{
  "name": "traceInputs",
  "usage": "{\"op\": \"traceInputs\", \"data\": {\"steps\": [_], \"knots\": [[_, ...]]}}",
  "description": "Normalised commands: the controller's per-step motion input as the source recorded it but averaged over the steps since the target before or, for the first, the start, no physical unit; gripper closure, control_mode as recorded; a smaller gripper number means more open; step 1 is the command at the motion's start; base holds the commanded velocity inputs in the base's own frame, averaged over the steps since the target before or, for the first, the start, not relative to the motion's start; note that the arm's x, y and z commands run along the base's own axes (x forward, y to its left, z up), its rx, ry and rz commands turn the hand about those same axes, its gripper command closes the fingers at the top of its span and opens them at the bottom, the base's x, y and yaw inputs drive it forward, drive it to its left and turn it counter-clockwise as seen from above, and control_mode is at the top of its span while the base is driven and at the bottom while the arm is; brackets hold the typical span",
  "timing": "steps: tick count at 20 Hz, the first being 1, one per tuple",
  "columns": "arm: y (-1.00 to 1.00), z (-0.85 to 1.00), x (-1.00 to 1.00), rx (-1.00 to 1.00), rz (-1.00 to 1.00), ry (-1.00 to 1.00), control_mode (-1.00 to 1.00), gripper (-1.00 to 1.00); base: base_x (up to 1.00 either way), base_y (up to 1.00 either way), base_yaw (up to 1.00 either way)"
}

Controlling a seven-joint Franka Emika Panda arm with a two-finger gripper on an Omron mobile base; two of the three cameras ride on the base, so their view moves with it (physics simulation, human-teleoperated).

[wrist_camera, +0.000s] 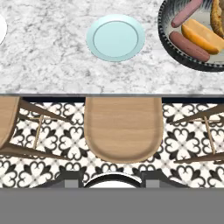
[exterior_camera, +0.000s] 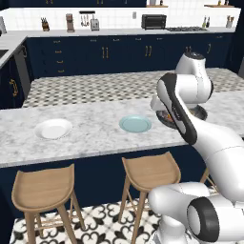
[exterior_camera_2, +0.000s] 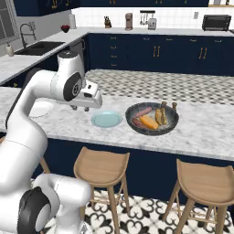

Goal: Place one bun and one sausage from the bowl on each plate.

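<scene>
The dark grey bowl (exterior_camera_2: 153,133) stands on the marble counter, right of the light blue plate (exterior_camera_2: 106,119). Two sausages (exterior_camera_2: 142,111) and two orange-brown buns (exterior_camera_2: 149,122) lie in it. In the hand view the bowl (wrist_camera: 162,26) sits at the top right, with two sausages (wrist_camera: 189,46) and two buns (wrist_camera: 203,37) inside, and the blue plate (wrist_camera: 115,37) is bare. The white plate (exterior_camera: 53,128) lies far left, also bare. My gripper (exterior_camera_2: 80,108) hangs open on the near side of the blue plate, holding nothing. My arm hides most of the bowl (exterior_camera: 202,114) in the left base view.
Wooden stools (wrist_camera: 122,129) stand under the counter's front edge (wrist_camera: 112,94), over a patterned tile floor. Two small dark objects (exterior_camera_2: 173,106) stand just behind the bowl. A second counter and dark blue cabinets lie beyond.
</scene>
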Motion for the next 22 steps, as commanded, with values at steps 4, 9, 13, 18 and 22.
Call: {"op": "traceInputs", "data": {"steps": [4,9,13,18,22], "knots": [[0.00,0.00,0.00,0.00,0.00,0.00,1.00,-1.00,0.00,-0.29,0.00],[0.00,0.00,0.00,0.00,0.00,0.00,1.00,-1.00,0.00,-0.69,-0.01],[0.00,0.00,0.00,0.00,0.00,0.00,1.00,-1.00,0.16,-0.47,0.00],[0.00,0.00,0.00,0.00,0.00,0.00,1.00,-1.00,0.58,-0.34,0.00],[0.00,0.00,0.00,0.00,0.00,0.00,1.00,-1.00,1.00,-0.34,0.00]]}}
